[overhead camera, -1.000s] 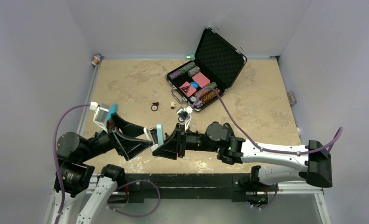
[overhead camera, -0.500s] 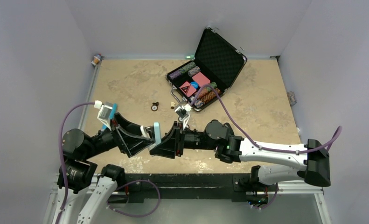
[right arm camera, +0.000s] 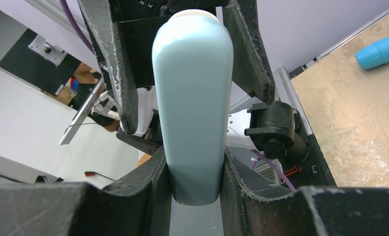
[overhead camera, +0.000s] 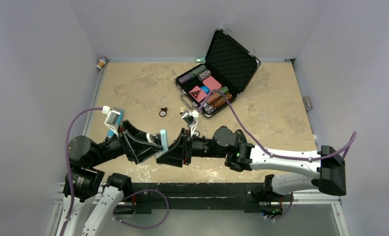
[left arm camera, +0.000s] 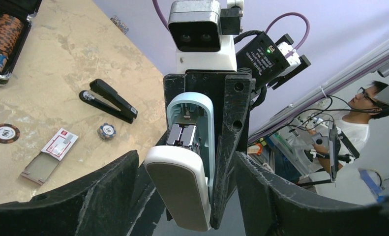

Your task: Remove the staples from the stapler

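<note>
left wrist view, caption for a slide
Right gripper holds a pale blue-and-white plastic stapler, metal magazine exposed, inside the open left gripper.

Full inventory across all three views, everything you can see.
stapler: 1, light blue and white, held in the air between the grippers
black stapler: 1, black, lying on the table
poker chip case: 1, black, open, far side of the table
loose chips: 2, one brown, one blue-grey, near the black stapler
small flat box: 1, red and white, beside the blue-grey chip
blue cylinder: 1, blue, lying on the table
staples: none I can make out
people: 2, background, beyond the table
right gripper: black, shut on the stapler
left gripper: black, open, fingers either side of the stapler
</note>
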Controlling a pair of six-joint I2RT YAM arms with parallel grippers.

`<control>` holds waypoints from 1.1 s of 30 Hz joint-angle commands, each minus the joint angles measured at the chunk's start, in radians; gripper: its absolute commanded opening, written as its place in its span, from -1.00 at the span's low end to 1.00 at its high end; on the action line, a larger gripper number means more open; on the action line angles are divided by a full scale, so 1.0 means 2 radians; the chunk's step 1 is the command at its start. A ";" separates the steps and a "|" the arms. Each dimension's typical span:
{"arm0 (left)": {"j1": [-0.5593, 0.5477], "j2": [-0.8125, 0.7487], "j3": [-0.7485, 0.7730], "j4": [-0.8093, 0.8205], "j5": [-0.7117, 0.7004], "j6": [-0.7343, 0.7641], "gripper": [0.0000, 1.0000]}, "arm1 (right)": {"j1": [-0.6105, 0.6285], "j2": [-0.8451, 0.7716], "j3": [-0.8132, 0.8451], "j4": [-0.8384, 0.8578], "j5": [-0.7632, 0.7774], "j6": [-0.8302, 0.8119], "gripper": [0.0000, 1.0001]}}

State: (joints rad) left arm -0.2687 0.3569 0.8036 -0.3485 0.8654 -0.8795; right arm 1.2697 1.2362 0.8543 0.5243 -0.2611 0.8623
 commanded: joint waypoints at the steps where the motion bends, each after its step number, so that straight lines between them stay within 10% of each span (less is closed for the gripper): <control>1: 0.002 -0.006 -0.003 0.027 0.016 -0.014 0.45 | 0.002 -0.009 0.026 0.035 -0.007 -0.010 -1.00; 13: 0.002 -0.009 -0.010 0.039 0.030 -0.028 -0.15 | 0.003 -0.009 0.024 0.043 -0.011 -0.010 -1.00; 19: 0.002 -0.010 -0.007 0.025 0.028 -0.026 -1.00 | 0.003 -0.010 0.024 0.044 -0.011 -0.011 -1.00; 24: 0.002 -0.013 0.004 -0.004 0.014 -0.014 -1.00 | 0.002 -0.012 0.021 0.040 -0.008 -0.012 -0.97; 28: 0.002 -0.007 0.018 -0.038 0.000 0.002 -1.00 | 0.002 -0.016 0.017 0.025 0.008 -0.010 0.20; 33: 0.002 0.000 0.022 -0.071 -0.017 0.025 -1.00 | 0.002 -0.022 0.004 0.016 0.020 -0.004 0.83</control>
State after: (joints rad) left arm -0.2687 0.3393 0.8082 -0.4389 0.8700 -0.8875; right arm 1.2736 1.2266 0.8543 0.5350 -0.2562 0.8539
